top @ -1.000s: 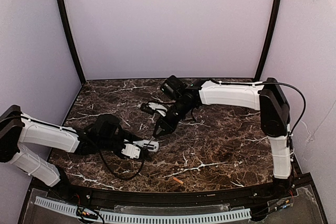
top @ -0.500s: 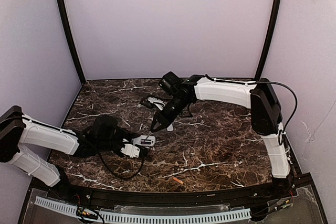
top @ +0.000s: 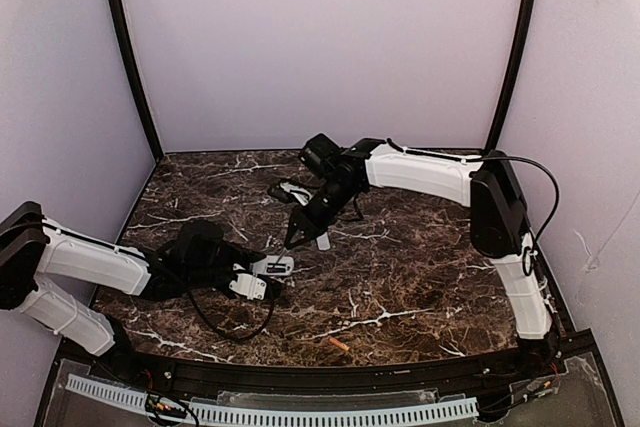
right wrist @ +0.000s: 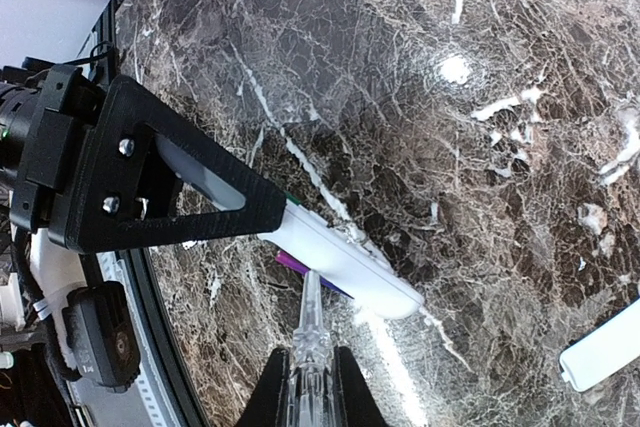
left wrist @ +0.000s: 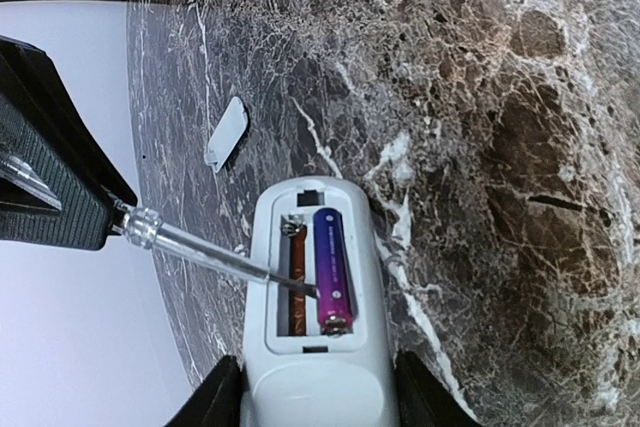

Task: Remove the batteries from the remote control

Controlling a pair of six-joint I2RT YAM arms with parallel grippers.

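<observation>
My left gripper point(left wrist: 315, 402) is shut on the white remote control point(left wrist: 315, 357), held low over the table with its battery bay open and facing up. One purple battery point(left wrist: 333, 267) lies in the right slot; the left slot is empty. My right gripper point(right wrist: 310, 402) is shut on a clear-handled screwdriver point(right wrist: 311, 342). Its blade tip touches the purple battery's side point(left wrist: 305, 287). In the top view the left gripper point(top: 257, 283) holds the remote point(top: 277, 266) and the right gripper point(top: 299, 231) is just behind it. An orange battery point(top: 338, 345) lies near the front edge.
The small flat white cover piece point(left wrist: 226, 134) lies on the marble beyond the remote; it also shows in the top view point(top: 322, 241) and at the right wrist view's edge point(right wrist: 603, 349). Walls enclose the table point(top: 420, 277) at the back and sides.
The right arm has swung left and back, carrying the screwdriver's handle end leftward. The blade tip stays at the remote's battery bay. The left arm and remote have barely moved.
</observation>
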